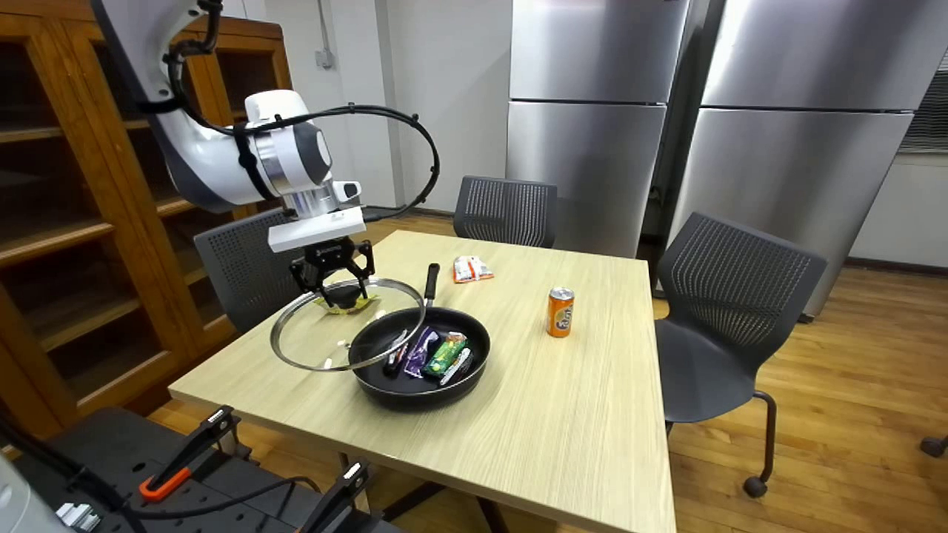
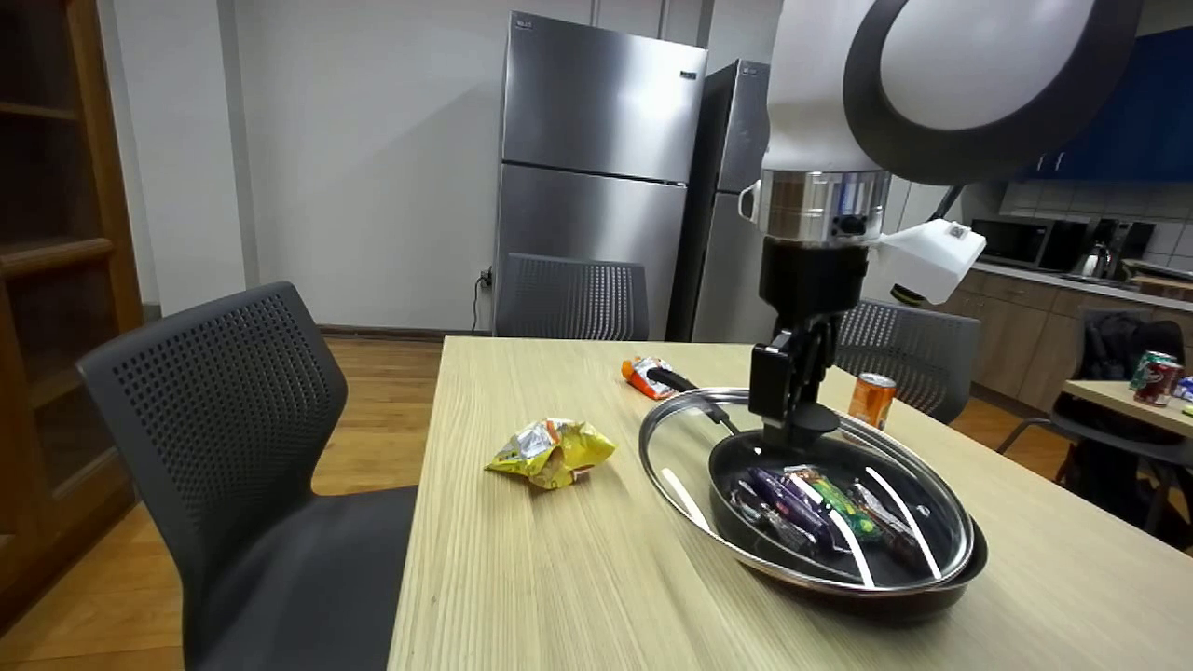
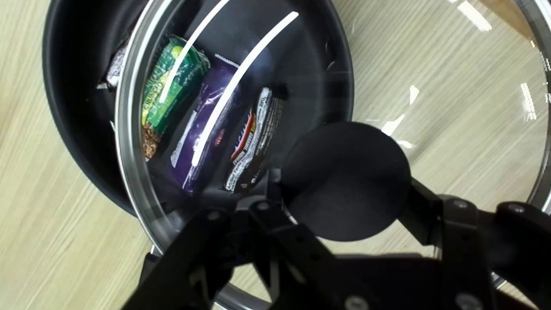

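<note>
1. The glass lid (image 1: 333,333) is held by the pincer (image 1: 341,290); its black knob (image 3: 346,181) is clamped between the two fingers (image 3: 424,215), as is seen in the wrist view.
2. The pincer is spread partway, to the width of the knob, and a finger is set against each side of it.
3. The lid is thus located directly beneath the pincer, its clear disc and metal rim (image 3: 127,112) extended outward all around the knob.
4. A black pan (image 1: 422,398) is placed on the worktop (image 1: 578,414), lower than the pincer and off to one side of it. The pan is only partly overlapped by the lid: one edge of it is uncovered in the wrist view. Whether the rim and the pan are touching cannot be told.
5. In the pan, a green-wrapped bar (image 3: 172,86), a purple-wrapped bar (image 3: 208,120) and a dark-wrapped bar (image 3: 254,144) are seen through the glass; a silvery wrapper (image 3: 116,66) is shown beyond the lid's rim.
6. In an exterior view, a yellow packet (image 2: 550,452) is seen on the worktop, well apart from the pan.
7. An orange-and-white packet (image 1: 472,269) is laid near the tip of the pan's handle (image 1: 432,281), and an orange can (image 1: 561,312) is stood upright farther across the worktop.
8. Grey chairs (image 1: 737,289) are set around the worktop, and steel refrigerators (image 1: 585,178) are seen behind it.
</note>
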Action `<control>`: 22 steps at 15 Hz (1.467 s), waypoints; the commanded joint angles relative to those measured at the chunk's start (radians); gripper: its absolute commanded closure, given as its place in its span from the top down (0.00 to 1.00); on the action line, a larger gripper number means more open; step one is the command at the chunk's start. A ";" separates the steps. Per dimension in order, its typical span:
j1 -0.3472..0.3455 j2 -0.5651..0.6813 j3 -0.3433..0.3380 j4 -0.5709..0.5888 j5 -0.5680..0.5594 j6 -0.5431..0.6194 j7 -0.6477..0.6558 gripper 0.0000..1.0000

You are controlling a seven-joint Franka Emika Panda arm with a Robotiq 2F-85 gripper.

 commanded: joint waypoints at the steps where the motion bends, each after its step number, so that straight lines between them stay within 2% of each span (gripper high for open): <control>1: -0.043 -0.060 -0.006 -0.034 -0.023 0.006 -0.021 0.38; 11: -0.134 -0.012 -0.019 0.006 -0.004 0.003 -0.074 0.38; 16: -0.137 0.024 -0.044 0.024 -0.016 0.019 -0.057 0.38; 22: -0.154 0.066 -0.037 0.067 0.007 0.010 -0.083 0.38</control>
